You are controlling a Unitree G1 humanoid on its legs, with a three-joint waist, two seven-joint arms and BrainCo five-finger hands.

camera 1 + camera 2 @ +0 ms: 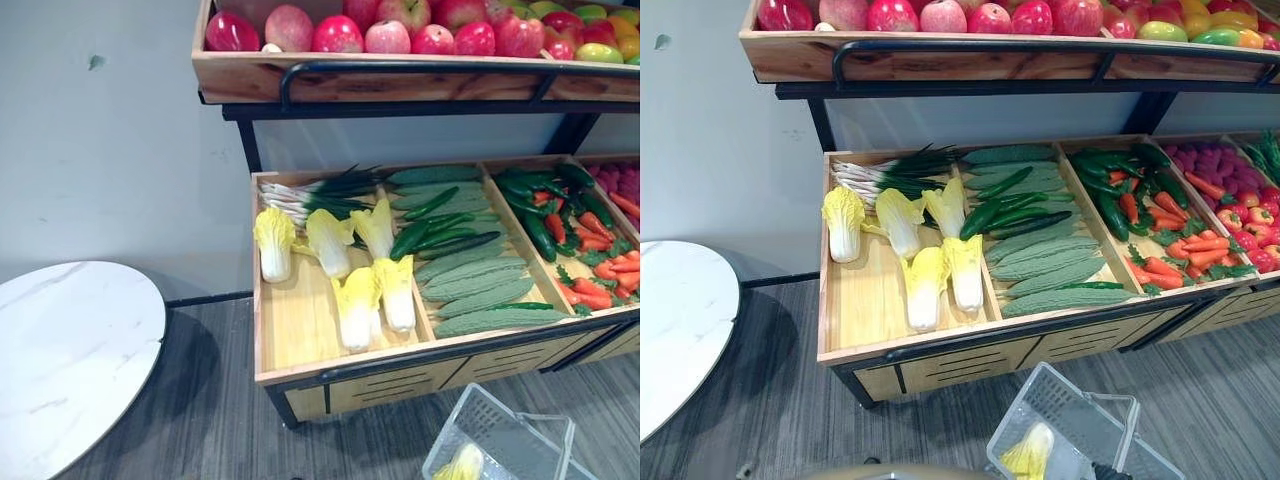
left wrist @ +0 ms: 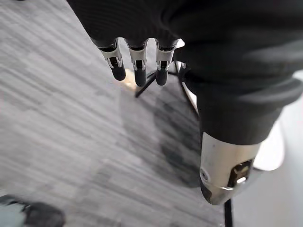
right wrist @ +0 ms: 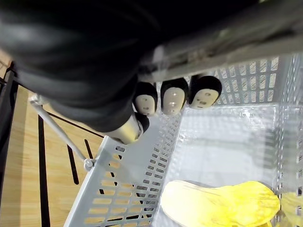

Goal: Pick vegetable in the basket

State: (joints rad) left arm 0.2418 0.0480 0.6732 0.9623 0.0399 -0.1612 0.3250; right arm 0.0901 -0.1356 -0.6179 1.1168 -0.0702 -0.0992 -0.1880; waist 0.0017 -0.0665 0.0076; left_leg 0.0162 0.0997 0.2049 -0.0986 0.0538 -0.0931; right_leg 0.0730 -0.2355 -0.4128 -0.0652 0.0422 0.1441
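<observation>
Basket [image 1: 1072, 398] holds one napa cabbage [image 1: 1030, 452], right hand [image 3: 173, 98] clenched on its handle; left hand [image 2: 138, 61] relaxed, empty; next likely reach cabbages [image 1: 902, 222] on shelf [image 1: 865, 300]

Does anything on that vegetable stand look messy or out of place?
Nothing is spilled or damaged. The cabbages lie scattered at angles, leaving the front of their wooden bin bare, unlike the neatly stacked gourds beside them. One more cabbage lies in the grey basket below.

Pale grey perforated plastic basket [image 1: 1085, 412], near right, in front of the shelf stand [image 1: 940, 352]. One cabbage [image 1: 1030, 452], yellow leaves, whitish stem, lies on its side on the basket's floor.
</observation>
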